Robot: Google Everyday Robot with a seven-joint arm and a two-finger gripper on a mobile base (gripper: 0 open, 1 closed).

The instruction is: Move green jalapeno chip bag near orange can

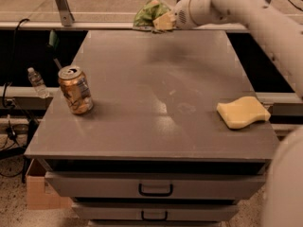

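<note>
— What's closest to us?

— The grey cabinet's drawers (94, 186), flat-fronted, each with a thin dark loop handle (155, 189). At the right, a big rounded white shell (286, 183) of the robot bulks into sight, smooth and matte. Down on the speckled floor at the left sits a cardboard box (35, 193).

— And on top?

— The tabletop (156, 74) is a smooth grey slab with a dull sheen. Toward the front right lies a pale yellow sponge (243, 111), thick and soft-looking, with a wavy outline. Across from it, near the left edge, the orange can (75, 90) stands upright. It's a gold-orange metal cylinder with pale swirls on its side and a silver lid with the tab showing. Past that left edge, lower down, stands a small clear plastic bottle (37, 82).

— Where's the chip bag?

— Right at the far edge, about the middle. The green jalapeno chip bag (149, 13) is crumpled foil, all creases, with a lighter edge. It's well apart from the can, on a diagonal across the table.

— And the gripper?

— The gripper (164, 21) is at the bag's right side, its pale end touching the foil. It sits at the tip of the smooth white arm (246, 6) that reaches in from the right. It's clamped on the bag.
</note>
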